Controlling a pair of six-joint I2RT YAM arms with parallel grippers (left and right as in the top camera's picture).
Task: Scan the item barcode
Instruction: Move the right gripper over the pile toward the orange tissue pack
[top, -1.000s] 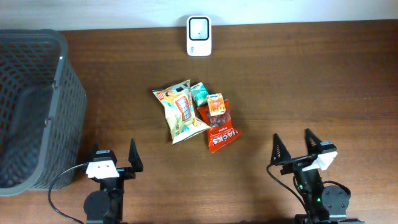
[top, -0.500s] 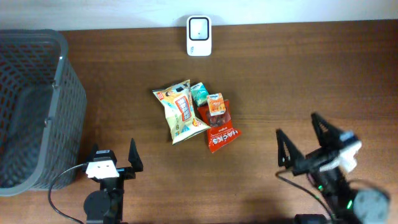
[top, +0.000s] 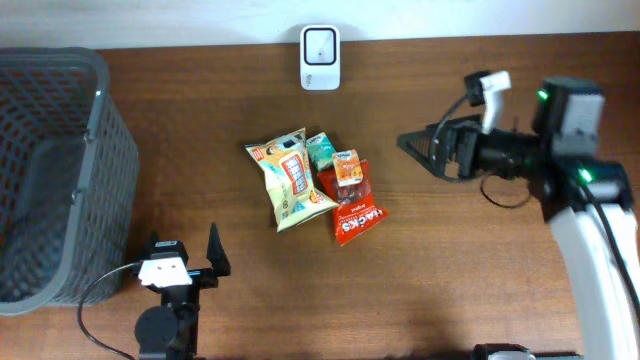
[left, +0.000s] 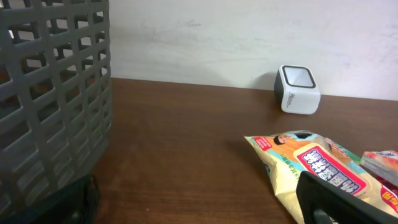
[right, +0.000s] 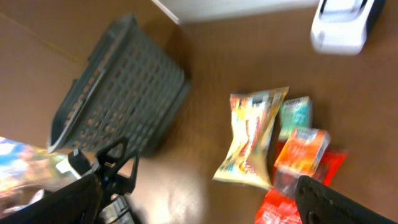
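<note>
Several snack packets lie in a cluster mid-table: a yellow chip bag (top: 290, 180), a small green packet (top: 320, 150), an orange packet (top: 347, 168) and a red packet (top: 356, 212). The white scanner (top: 320, 44) stands at the table's far edge. My right gripper (top: 425, 152) hangs open, raised, to the right of the cluster and pointing left at it. Its wrist view looks down on the yellow bag (right: 252, 137), the orange packet (right: 301, 149) and the scanner (right: 342, 25). My left gripper (top: 183, 250) rests open near the front edge. Its view shows the yellow bag (left: 311, 165) and the scanner (left: 297, 89) ahead.
A tall grey mesh basket (top: 50, 170) fills the left side of the table, close to the left arm, and shows as basket (left: 50, 93) and basket (right: 118, 87) in the wrist views. Bare brown tabletop (top: 480, 270) lies between the packets and both arms.
My right arm has lifted from the front right corner and swung back and up, and now points left toward the packets. The left arm and the packets have not moved.
</note>
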